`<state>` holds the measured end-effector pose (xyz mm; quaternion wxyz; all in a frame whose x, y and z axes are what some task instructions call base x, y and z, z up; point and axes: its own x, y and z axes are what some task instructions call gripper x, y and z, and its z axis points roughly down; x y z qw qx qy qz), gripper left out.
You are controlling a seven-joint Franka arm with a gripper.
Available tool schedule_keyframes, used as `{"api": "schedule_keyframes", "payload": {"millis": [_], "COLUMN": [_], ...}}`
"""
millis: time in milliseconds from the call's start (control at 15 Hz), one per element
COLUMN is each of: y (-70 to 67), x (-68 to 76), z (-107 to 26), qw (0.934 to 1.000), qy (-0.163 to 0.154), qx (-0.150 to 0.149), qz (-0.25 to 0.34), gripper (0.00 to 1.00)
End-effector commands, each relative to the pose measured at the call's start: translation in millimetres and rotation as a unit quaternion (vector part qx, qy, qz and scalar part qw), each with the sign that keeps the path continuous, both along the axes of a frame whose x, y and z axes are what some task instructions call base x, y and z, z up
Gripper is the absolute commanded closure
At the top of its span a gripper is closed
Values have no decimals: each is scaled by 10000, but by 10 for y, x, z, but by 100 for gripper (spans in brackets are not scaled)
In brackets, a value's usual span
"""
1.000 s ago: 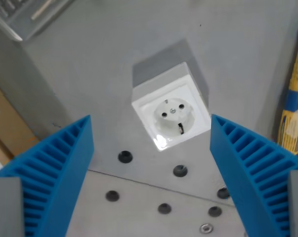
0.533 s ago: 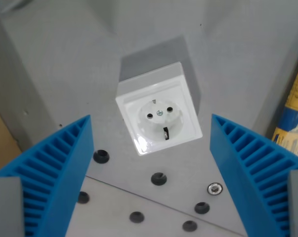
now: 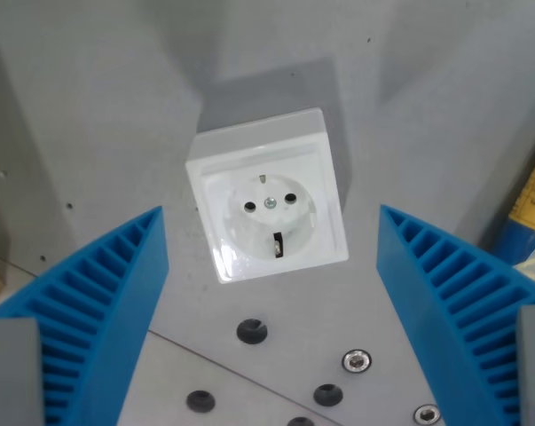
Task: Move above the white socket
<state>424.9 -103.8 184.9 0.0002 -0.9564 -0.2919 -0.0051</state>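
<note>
The white socket (image 3: 269, 197) is seen sitting on the grey table (image 3: 116, 106), a bit above the middle of the wrist view and slightly toward the wrist view's left. It's a squarish box, so no real long axis can be called. The face is pointed up at the camera, with the round recess, two pin holes and a centre screw all visible, plus a dark slot at the lower edge of the recess. The box is turned a little, so its edges aren't lined up with the frame, and a soft shadow is thrown behind it toward the top.

Relative to the gripper (image 3: 271, 355), the socket is found ahead of the point between the fingertips, up the frame, and pretty much centred side to side between the two blue ribbed fingers (image 3: 98, 302). Neither finger is really nearer; the gap looks about even on both sides. Nothing is touched by the fingers, and the socket is well clear below them.

The gripper is spread wide and nothing is held in it.

Judging from this, the remaining move is probably a short push forward so the socket ends up straight under the fingertips, not ahead of them. Sideways correction looks barely needed.

Further out, a row of dark holes (image 3: 252, 332) and a couple of screws (image 3: 357, 361) are seen in the plate below the socket. A blue and yellow thing (image 3: 533, 209) is cut off at the wrist view's right edge and can't be identified.
</note>
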Motion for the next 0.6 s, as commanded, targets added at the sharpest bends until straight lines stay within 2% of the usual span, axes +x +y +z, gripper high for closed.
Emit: {"api": "schedule_keyframes", "payload": {"millis": [67, 600], "y": [-63, -93], "x": [-68, -116], "z": [-87, -144], "qw": [9947, 9950], "qy": [-644, -696], "qx": [407, 413], "qz": [690, 583], "gripper": [0, 0]}}
